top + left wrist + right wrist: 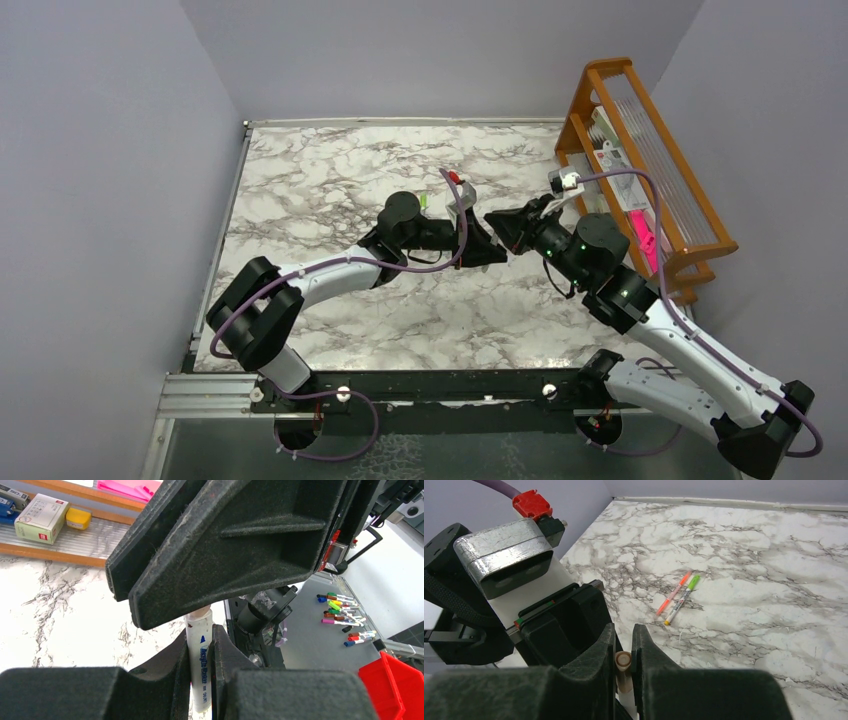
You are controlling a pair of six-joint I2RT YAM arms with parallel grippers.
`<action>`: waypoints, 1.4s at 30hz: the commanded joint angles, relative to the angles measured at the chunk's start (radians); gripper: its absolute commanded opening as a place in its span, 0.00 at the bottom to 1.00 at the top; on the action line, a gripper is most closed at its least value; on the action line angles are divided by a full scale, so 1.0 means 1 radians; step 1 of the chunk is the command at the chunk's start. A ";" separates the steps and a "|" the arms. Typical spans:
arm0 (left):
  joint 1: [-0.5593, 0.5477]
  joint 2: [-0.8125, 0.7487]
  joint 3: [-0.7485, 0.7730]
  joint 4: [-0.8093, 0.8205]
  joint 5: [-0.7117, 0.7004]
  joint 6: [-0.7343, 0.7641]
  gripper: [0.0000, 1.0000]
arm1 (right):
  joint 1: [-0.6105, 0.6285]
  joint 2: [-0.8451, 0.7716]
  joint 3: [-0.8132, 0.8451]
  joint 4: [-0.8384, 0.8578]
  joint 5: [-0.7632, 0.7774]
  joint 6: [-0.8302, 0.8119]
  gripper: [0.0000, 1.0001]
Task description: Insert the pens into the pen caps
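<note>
One blue-lettered pen [200, 672] sits pinched in the left hand [201, 641]; right hand [623, 639] pinches a tan cap [623, 662].

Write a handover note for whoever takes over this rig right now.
Left gripper: shut on a whitish-grey marker pen with blue print.
Right gripper: shut on a short tan plastic cap, held at that pen's top end.
A thin orange-red pen and a whitish pen wearing a bright green cap lie close together on the marble table.
Done: green cap on. To do: seat tan cap.

White arms [335, 277], black joints [262, 318], purple cables [463, 222]
</note>
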 commanded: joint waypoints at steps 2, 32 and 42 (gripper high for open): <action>-0.004 -0.012 0.016 -0.001 -0.057 0.014 0.00 | 0.006 0.009 0.004 -0.029 -0.033 0.019 0.01; -0.009 0.002 0.213 -0.105 -0.327 0.070 0.00 | 0.017 0.055 -0.110 -0.186 0.005 0.175 0.01; -0.008 0.036 0.289 -0.129 -0.368 0.069 0.00 | 0.032 0.079 -0.149 -0.181 0.000 0.176 0.01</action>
